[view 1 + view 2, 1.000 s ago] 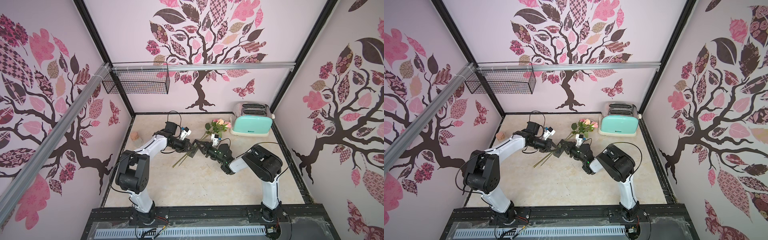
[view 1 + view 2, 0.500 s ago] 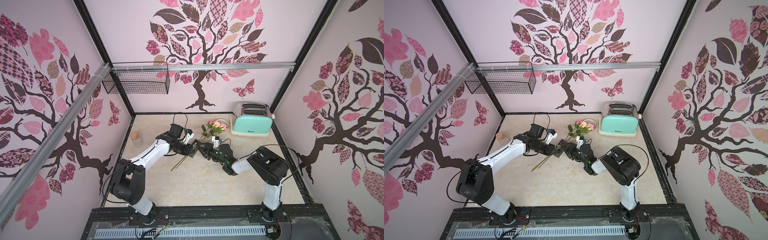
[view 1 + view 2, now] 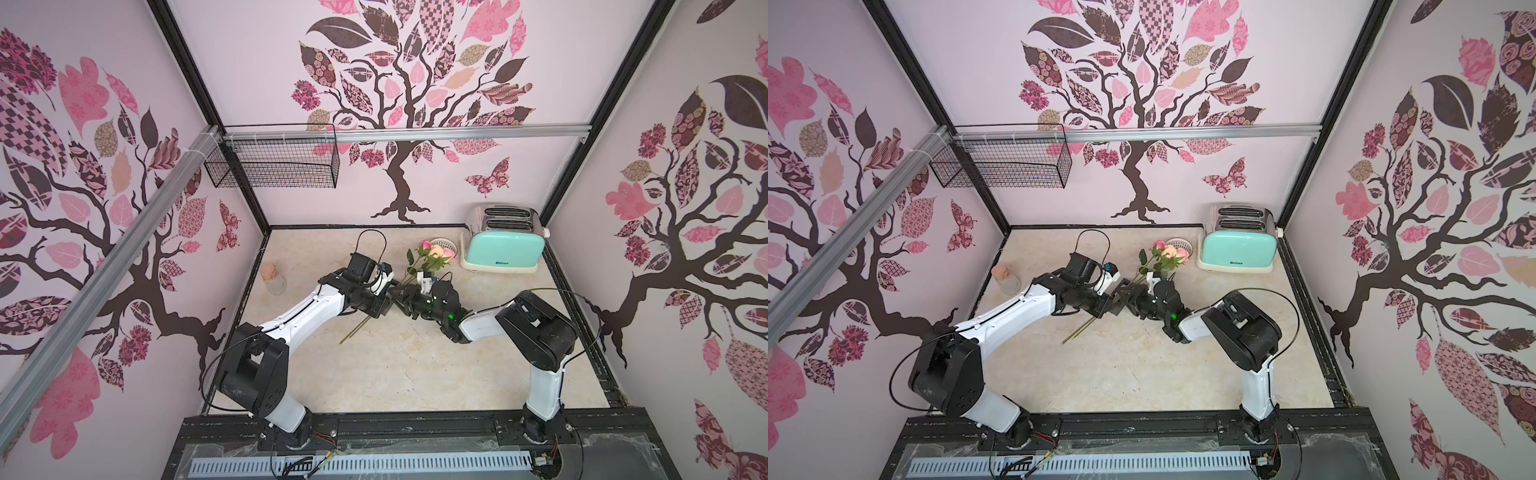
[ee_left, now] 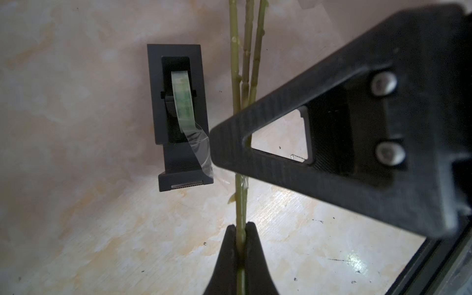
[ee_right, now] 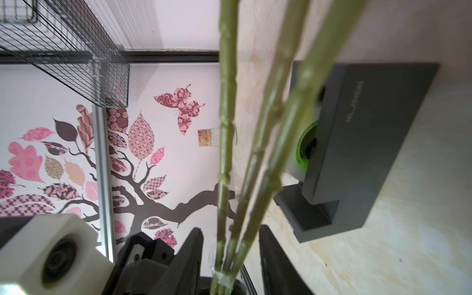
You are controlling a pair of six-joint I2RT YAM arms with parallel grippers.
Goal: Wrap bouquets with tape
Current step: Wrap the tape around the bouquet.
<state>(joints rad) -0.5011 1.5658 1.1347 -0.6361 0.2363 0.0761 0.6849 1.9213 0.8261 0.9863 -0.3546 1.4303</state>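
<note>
We see the bouquet (image 3: pixel 432 254) held slanting over the bench (image 3: pixel 395 365), with the blooms up near the mint toaster (image 3: pixel 500 251) and the stems running down between both arms. Our left hand (image 4: pixel 240 229) is clamped on the three stems. Just beside it our right hand (image 5: pixel 229 242) straddles them, jaws apart. The tape (image 4: pixel 180 107) sits in its black dispenser on the bench close by, a clear strip pulled from the roll toward the stems.
</note>
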